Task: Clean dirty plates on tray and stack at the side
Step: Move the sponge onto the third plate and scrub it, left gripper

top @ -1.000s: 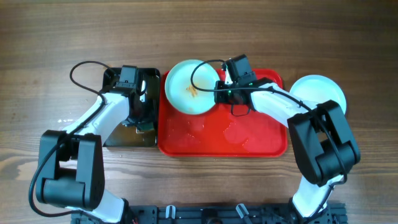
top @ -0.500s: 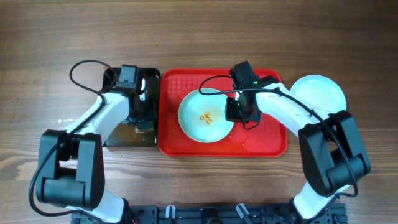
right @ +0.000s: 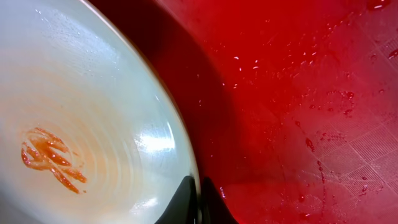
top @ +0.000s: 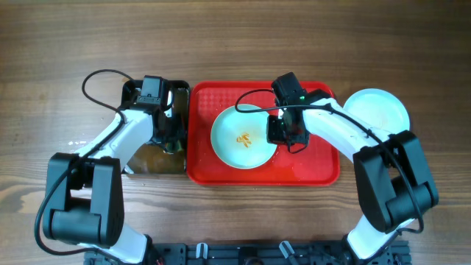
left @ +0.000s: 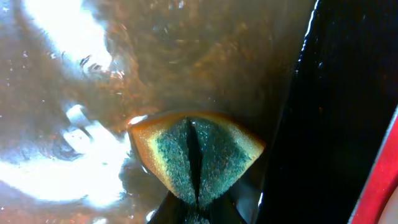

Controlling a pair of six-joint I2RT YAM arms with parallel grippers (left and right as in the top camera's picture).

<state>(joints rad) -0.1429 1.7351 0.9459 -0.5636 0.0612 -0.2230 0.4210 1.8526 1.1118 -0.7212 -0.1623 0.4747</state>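
Observation:
A pale plate (top: 239, 140) with an orange smear (right: 51, 159) at its centre lies in the middle of the red tray (top: 309, 169). My right gripper (top: 278, 132) is shut on that plate's right rim, one finger inside and one outside (right: 200, 200). A second, clean-looking plate (top: 377, 110) rests on the table to the right of the tray. My left gripper (top: 171, 138) is down in the black tray (top: 143, 158), shut on a green and yellow sponge (left: 196, 155) that is folded between the fingers (left: 196, 210).
The black tray holds shiny brownish water (left: 74, 93). Its dark wall (left: 348, 112) stands between the sponge and the red tray's rim (left: 388, 186). Water drops dot the red tray floor (right: 311, 93). Wooden table surrounds both trays.
My right gripper brought the smeared plate from the tray's far left corner to its middle, then held still. My left gripper has closed on the sponge in the black tray.

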